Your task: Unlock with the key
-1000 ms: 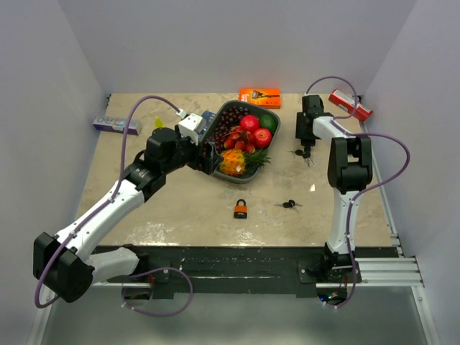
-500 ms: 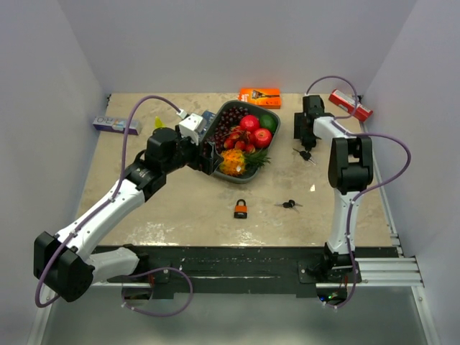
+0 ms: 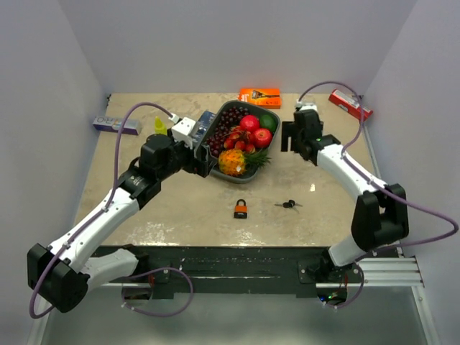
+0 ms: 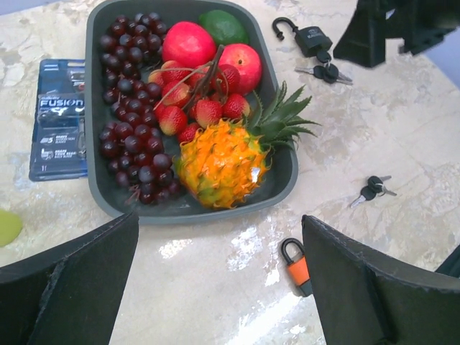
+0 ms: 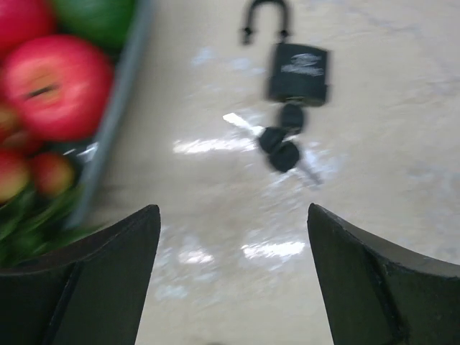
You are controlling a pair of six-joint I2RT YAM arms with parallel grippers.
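An orange padlock (image 3: 241,209) lies shut on the table near the front; it also shows in the left wrist view (image 4: 297,268) beside my right finger. A loose pair of keys (image 3: 289,204) lies to its right. A black padlock (image 5: 298,72) with its shackle open and a key bunch (image 5: 280,147) in it lies ahead of my right gripper (image 5: 233,280), which is open and empty above the table. My left gripper (image 4: 223,287) is open and empty, by the near edge of the fruit tray (image 4: 287,172).
The dark tray (image 3: 277,126) holds grapes, apples, strawberries and a pineapple. A blue razor pack (image 4: 57,118) lies beside it. An orange box (image 3: 259,97) and a red box (image 3: 351,105) sit at the back, a blue-white box (image 3: 116,125) at far left.
My right arm has swung its elbow out to the near right and its gripper has drawn back from the black padlock toward the tray. My left gripper has pulled back slightly leftward.
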